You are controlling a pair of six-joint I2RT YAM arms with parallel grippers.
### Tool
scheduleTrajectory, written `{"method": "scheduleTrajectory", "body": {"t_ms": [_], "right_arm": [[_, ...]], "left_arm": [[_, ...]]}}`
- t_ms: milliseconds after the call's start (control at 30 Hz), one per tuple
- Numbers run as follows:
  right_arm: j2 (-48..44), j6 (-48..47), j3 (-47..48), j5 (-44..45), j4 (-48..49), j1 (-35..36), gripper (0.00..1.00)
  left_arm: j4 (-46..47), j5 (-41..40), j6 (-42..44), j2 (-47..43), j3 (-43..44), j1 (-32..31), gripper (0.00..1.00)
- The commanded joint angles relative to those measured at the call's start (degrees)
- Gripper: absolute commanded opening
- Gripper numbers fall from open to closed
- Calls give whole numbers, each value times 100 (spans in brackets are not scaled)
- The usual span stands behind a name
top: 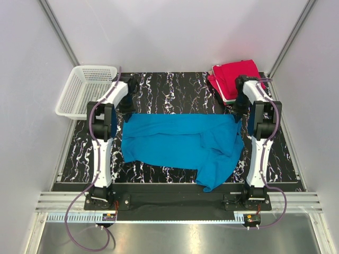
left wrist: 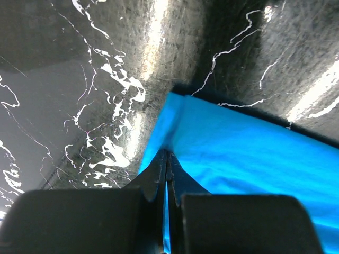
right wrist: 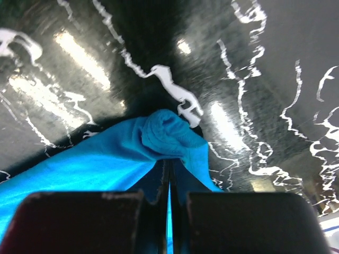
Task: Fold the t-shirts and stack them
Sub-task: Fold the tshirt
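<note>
Arms reach forward; left gripper [left wrist: 167, 154] and right gripper [right wrist: 169, 165] clamped on blue t-shirt [top: 180, 140] far corners (red t-shirt [top: 233, 74] just behind right).

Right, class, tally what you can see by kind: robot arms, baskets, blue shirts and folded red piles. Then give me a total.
Robot arms: 2, the left arm and the right arm
Baskets: 1, the white basket
Blue shirts: 1, the blue shirt
Folded red piles: 1, the red pile
Total: 5
</note>
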Motion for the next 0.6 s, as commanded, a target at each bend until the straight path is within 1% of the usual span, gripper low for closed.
{"method": "scheduleTrajectory", "body": {"t_ms": [0,267,567], "right_arm": [[215,-94,427,86,41,-160,0],[601,-243,1139,-310,-117,-160,0],[795,-235,1772,-275,-311,-160,0]], "left_arm": [[-86,-100,-32,72,269,1,0],[-78,-126,-23,116,295,1,0],[-95,-249,-49,108,295,1,0]]}}
